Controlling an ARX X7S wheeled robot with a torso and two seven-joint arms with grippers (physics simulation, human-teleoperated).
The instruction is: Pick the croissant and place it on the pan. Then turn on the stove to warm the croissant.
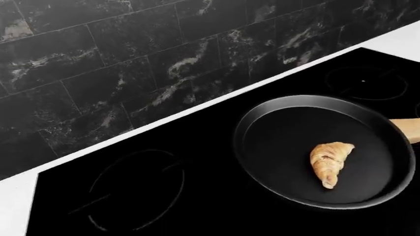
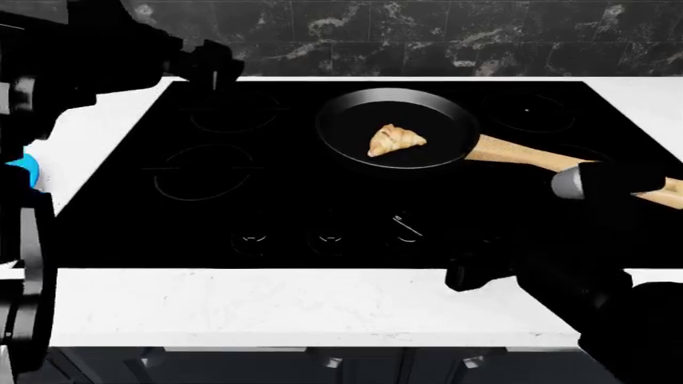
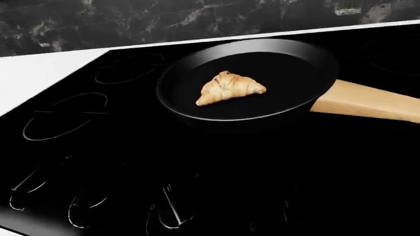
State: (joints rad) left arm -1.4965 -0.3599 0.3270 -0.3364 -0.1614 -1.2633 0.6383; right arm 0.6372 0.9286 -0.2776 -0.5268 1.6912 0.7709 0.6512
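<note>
The golden croissant (image 2: 396,140) lies inside the black pan (image 2: 443,120), which rests on the glossy black stove (image 2: 288,192). Its wooden handle (image 2: 523,152) points right. Both wrist views show the same: croissant (image 1: 331,162) in the pan (image 1: 282,132), and croissant (image 3: 229,88) in the pan (image 3: 288,69). My left gripper (image 2: 211,64) hovers at the stove's back left corner, apart from the pan. My right gripper (image 2: 461,276) hangs over the stove's front edge, near the control marks (image 2: 405,228). Both sets of jaws are black against black, so their state is unreadable.
White counter (image 2: 320,308) borders the stove in front and at both sides. A dark marble tile wall (image 2: 427,32) stands behind. A sliver of a blue plate (image 2: 25,172) shows at the far left, mostly hidden by my left arm. Burner rings (image 2: 203,172) mark the stove's left half.
</note>
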